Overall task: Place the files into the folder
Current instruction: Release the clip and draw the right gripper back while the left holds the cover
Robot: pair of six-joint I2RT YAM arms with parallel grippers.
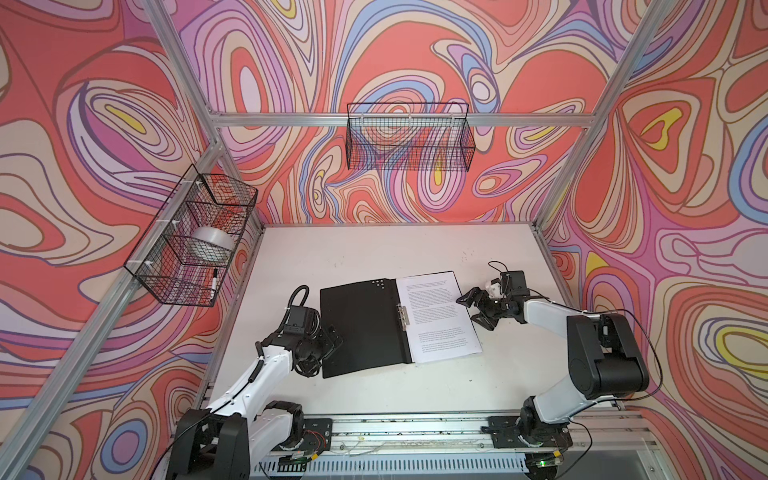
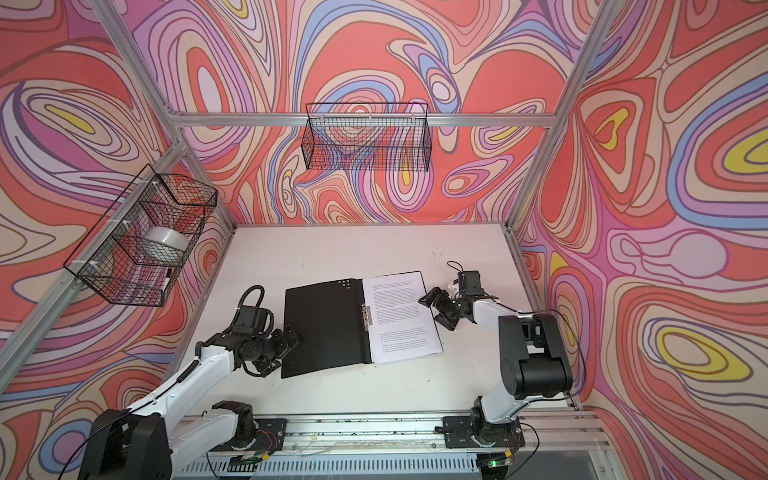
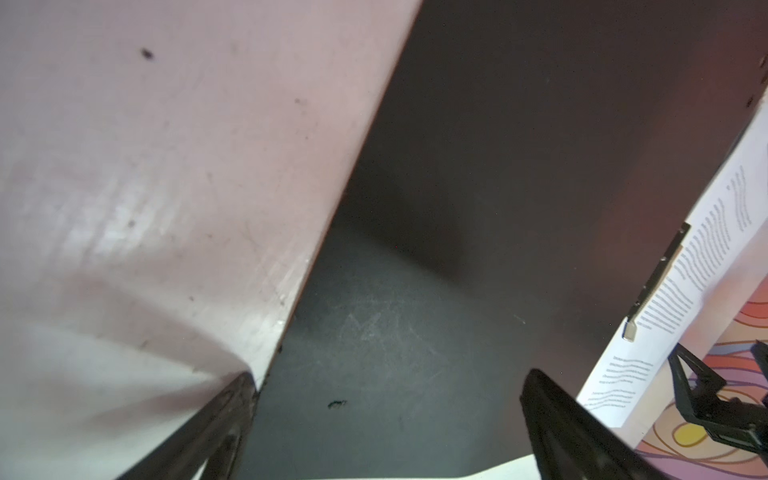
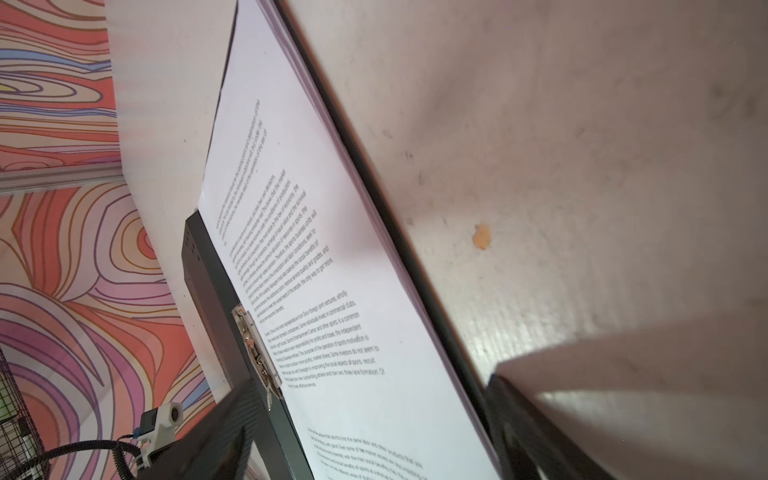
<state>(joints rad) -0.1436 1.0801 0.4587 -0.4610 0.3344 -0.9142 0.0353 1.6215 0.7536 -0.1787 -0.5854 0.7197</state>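
You have one folder and one stack of files, whose sheets you cannot count apart. You have two grippers, the left gripper and the right gripper. There are two wire baskets, the back basket and the side basket, plus one pale roll and one marker.

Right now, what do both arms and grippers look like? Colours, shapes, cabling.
Matching pair: left arm and right arm have white links and bulky black joint housings. The left gripper and right gripper are black with triangular open-frame fingers. Each wrist carries a black camera box. A ribbed black cable loops over the left wrist; a thin black wire trails along the right arm.
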